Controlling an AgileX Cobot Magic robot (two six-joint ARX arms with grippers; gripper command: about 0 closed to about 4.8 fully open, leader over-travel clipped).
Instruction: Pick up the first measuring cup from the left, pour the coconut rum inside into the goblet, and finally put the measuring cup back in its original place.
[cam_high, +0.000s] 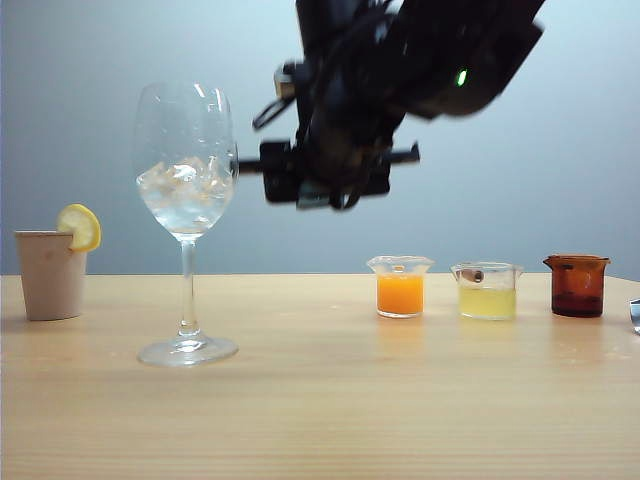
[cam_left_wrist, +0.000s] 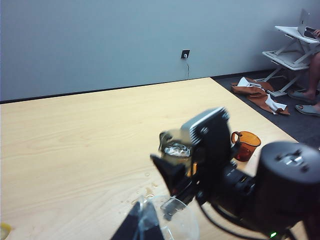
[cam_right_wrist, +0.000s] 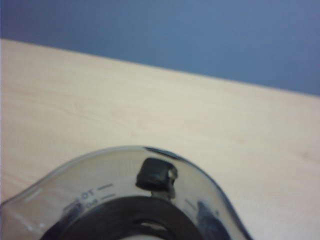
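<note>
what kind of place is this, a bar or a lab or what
Probably an office or lab room staged as a drinks station: a bare wooden table with a goblet of ice, plain grey wall, and a laptop stand beyond.

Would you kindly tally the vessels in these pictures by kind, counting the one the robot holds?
Measuring cups: 4 (smoky measuring cup in the right gripper, orange-filled cup, yellow-filled cup, amber cup)
Goblet: 1
Beige cup with lemon slice: 1
Total: 6
</note>
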